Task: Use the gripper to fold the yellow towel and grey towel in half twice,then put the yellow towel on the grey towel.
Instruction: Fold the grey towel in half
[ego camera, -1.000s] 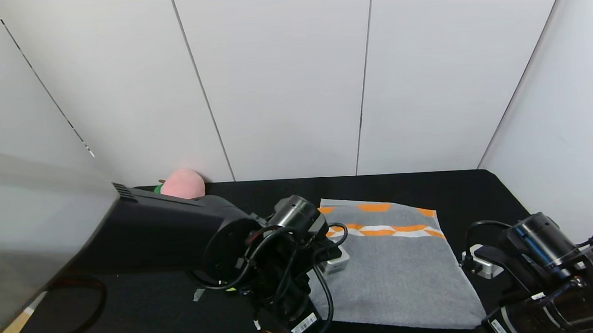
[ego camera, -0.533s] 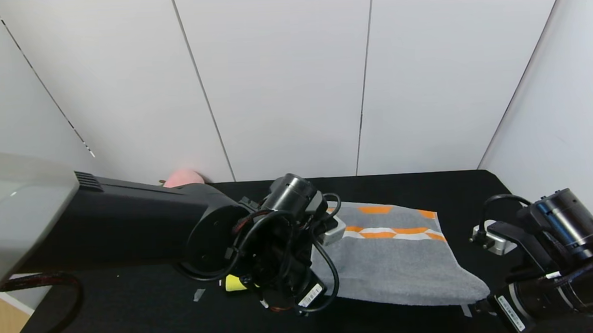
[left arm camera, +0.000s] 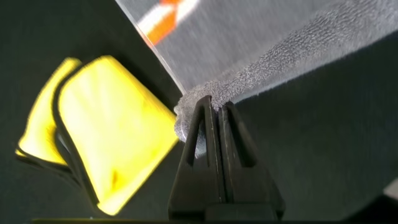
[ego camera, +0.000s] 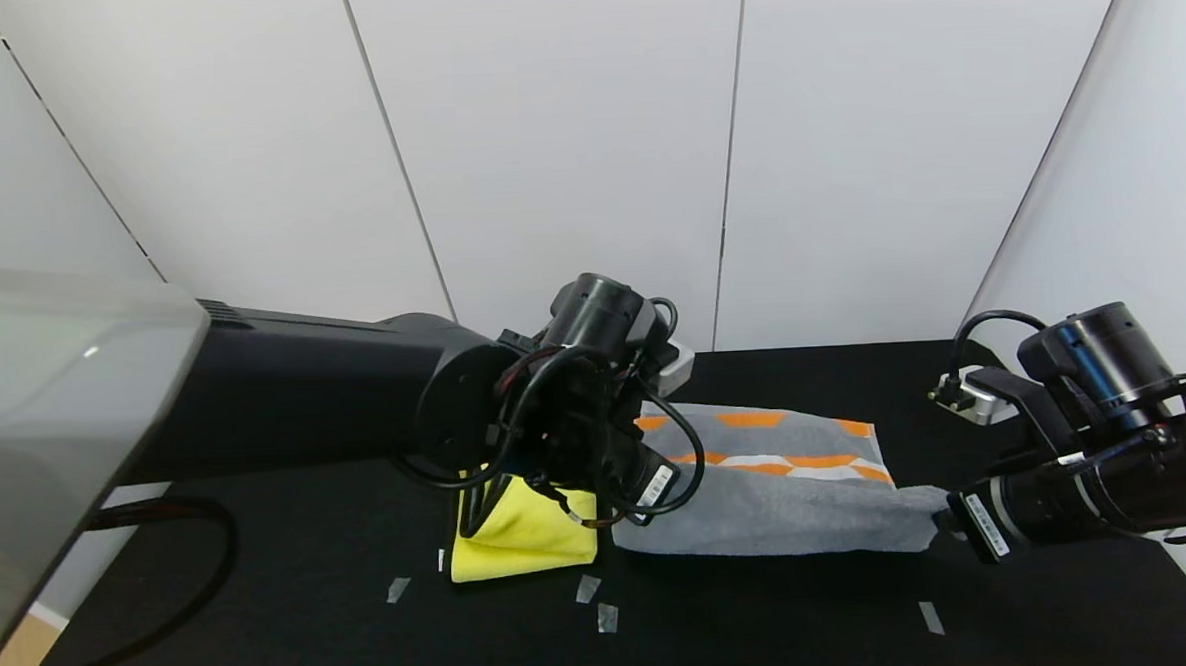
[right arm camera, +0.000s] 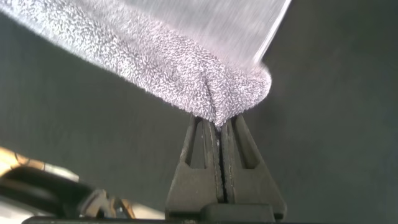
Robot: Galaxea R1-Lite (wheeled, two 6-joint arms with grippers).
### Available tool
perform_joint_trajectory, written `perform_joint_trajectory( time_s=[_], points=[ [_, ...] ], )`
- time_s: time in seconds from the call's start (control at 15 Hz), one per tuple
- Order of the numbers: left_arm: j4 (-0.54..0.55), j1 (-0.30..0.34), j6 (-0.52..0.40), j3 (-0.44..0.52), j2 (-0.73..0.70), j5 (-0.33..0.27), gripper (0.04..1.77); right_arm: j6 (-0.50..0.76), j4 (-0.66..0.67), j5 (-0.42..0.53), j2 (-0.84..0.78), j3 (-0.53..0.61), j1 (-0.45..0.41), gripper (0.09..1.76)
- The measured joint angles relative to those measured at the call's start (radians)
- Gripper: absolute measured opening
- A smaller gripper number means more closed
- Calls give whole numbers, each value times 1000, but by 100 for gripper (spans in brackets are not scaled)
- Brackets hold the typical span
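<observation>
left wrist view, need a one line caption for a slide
Left gripper pinches a corner of the grey towel off the black table, folded yellow towel lying beside it.

No text is legible; the white stickers on the left arm (ego camera: 657, 484) and right arm (ego camera: 983, 527) are unreadable.
</observation>
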Motion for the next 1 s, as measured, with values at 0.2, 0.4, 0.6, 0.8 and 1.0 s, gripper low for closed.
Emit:
perform_joint_trajectory(
  time_s=[0.2,0.4,0.6,0.8,1.0],
  points=[
    [0,23,-26,-124,75,8,10,6,-28,0,67,-62,-31,14],
    [-1,44,-40,-222,159,19,10,46,-109,0,140,-98,-47,14],
    [-3,56,-86,-291,228,28,10,78,-210,-2,217,-119,-52,14],
    [-57,63,-105,-334,283,39,10,86,-284,-10,287,-127,-55,14],
    [-104,75,-110,-366,333,49,10,86,-336,-13,340,-131,-61,14]
  ],
)
